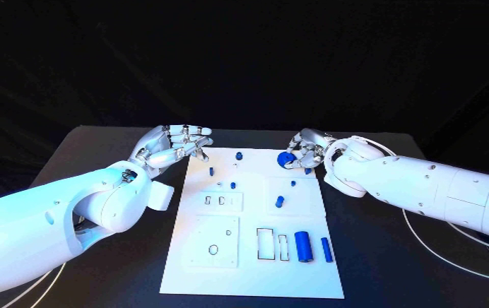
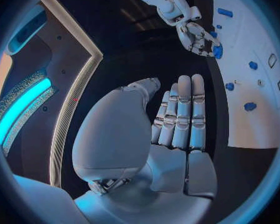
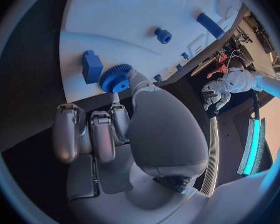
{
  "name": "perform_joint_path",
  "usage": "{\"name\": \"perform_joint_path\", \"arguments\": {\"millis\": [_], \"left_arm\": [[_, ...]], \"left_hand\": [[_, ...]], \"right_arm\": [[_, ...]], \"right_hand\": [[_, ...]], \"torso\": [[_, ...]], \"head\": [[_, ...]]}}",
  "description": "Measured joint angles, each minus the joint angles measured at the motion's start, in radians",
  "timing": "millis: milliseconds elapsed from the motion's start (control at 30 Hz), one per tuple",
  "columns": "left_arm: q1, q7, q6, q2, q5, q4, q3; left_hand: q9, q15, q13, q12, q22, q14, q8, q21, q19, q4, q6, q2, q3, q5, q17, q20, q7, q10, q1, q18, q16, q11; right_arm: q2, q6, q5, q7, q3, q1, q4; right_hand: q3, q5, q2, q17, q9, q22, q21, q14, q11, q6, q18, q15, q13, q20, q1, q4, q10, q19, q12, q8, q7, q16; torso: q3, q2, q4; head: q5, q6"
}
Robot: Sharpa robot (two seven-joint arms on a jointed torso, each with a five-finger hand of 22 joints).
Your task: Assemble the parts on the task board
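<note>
Head view: gear [image 1: 286, 158] in right robot hand [image 1: 309, 150]

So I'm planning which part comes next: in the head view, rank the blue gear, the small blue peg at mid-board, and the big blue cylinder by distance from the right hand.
1. Blue gear: at the right hand, at its fingertips, far end of the task board.
2. Small blue peg: mid-board, right half.
3. Big blue cylinder: near end, right side, lying flat.
</note>
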Motion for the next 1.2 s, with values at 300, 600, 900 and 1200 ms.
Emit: {"name": "perform_joint_path", "arguments": {"millis": [300,600,900,1200], "left_arm": [[0.0,0.0,0.001,-0.002,0.001,0.0,0.0],[0.0,0.0,0.004,-0.002,0.002,-0.001,0.0],[0.0,-0.001,0.006,-0.003,0.002,-0.002,0.0],[0.0,-0.002,0.011,-0.003,0.006,-0.003,0.0]], "left_hand": [[0.0,0.0,0.0,0.0,0.0,0.0,0.0,0.0,0.0,0.0,0.0,0.0,0.0,0.0,0.001,0.0,0.0,0.0,0.0,0.0,0.0,0.0],[0.0,0.0,0.0,0.0,0.0,0.0,0.0,0.0,0.0,0.0,0.0,0.0,0.0,0.0,0.001,0.0,0.0,0.0,0.0,0.0,0.0,0.0],[0.0,0.0,0.0,0.0,0.0,0.0,0.0,0.0,0.0,0.0,0.0,0.0,0.0,0.0,0.001,0.0,0.0,0.0,0.0,0.0,0.0,0.0],[0.0,0.0,0.001,0.0,0.001,0.0,0.0,0.0,0.0,0.0,0.0,0.005,0.0,0.0,0.001,0.0,0.0,0.0,-0.005,0.0,0.0,0.0]], "right_arm": [[0.006,0.004,0.012,0.001,0.001,0.001,-0.012],[0.01,-0.006,0.005,0.0,0.002,-0.001,-0.005],[0.007,-0.038,-0.016,0.002,0.0,-0.004,0.015],[-0.006,-0.078,-0.035,0.004,-0.002,-0.007,0.072]], "right_hand": [[0.006,0.0,0.005,0.0,-0.001,0.0,0.0,0.0,0.001,0.006,0.0,0.0,0.0,0.0,0.005,0.005,0.006,0.0,0.004,0.0,0.001,0.0],[0.123,0.002,0.032,0.0,-0.004,0.0,0.02,-0.003,-0.022,0.085,0.0,-0.009,0.0,-0.014,0.043,-0.006,0.039,0.021,0.023,0.02,-0.02,0.004],[0.256,0.004,0.028,0.0,-0.088,0.0,0.025,-0.002,-0.034,0.087,0.0,-0.024,0.0,-0.029,0.057,-0.047,0.052,0.025,0.028,0.02,-0.018,0.004],[0.299,0.004,0.014,0.0,-0.088,0.0,0.025,-0.004,-0.038,0.087,0.0,-0.025,0.001,-0.029,0.04,-0.072,0.048,0.025,0.028,0.02,-0.018,0.004]], "torso": [[0.0,0.0,0.0002],[0.0004,0.001,0.0001],[0.0004,0.001,0.0003],[0.0,0.0,0.0006]], "head": [[-0.003,-0.003],[-0.003,-0.005],[0.0,-0.004],[0.002,-0.001]]}}
